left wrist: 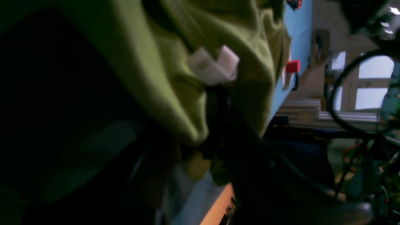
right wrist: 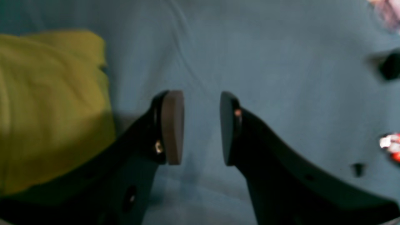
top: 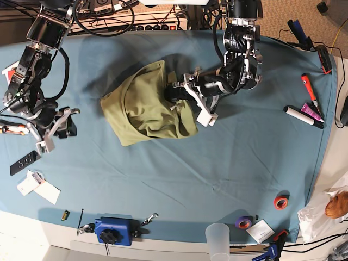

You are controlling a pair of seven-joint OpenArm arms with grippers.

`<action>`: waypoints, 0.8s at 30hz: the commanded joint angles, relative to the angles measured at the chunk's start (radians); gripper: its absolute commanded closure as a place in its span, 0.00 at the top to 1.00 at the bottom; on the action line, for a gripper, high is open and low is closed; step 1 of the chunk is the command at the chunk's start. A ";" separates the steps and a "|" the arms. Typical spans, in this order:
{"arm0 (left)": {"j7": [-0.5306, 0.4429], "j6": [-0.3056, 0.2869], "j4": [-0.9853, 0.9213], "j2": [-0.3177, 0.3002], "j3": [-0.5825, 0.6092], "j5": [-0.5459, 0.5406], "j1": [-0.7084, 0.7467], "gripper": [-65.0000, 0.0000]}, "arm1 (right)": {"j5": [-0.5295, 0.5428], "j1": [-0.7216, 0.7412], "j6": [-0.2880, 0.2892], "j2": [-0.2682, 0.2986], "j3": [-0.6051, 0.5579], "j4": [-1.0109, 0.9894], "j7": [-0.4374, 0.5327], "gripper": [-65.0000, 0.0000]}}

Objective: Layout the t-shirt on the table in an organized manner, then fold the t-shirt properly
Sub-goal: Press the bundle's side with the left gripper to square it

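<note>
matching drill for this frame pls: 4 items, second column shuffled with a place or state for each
1. t-shirt
2. left tool
3. right tool
4. roll of red tape

A. open over bare cloth, holding nothing
B. held up in a bunch above mid-table
C. lying near the table's front edge
D. shut on green fabric at the bunch's edge

Pairs: 1-B, 2-D, 3-A, 4-C

A plain olive-green t-shirt hangs from the left gripper above the teal-blue table, white-rimmed. Near the table's rim: a blue clamp block, red tape roll and purple tape roll.
</note>
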 commanded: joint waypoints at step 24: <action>0.045 -0.095 0.026 -0.119 0.004 -0.114 -0.016 0.00 | 0.206 0.016 0.001 -0.103 -0.272 -0.101 -0.091 0.30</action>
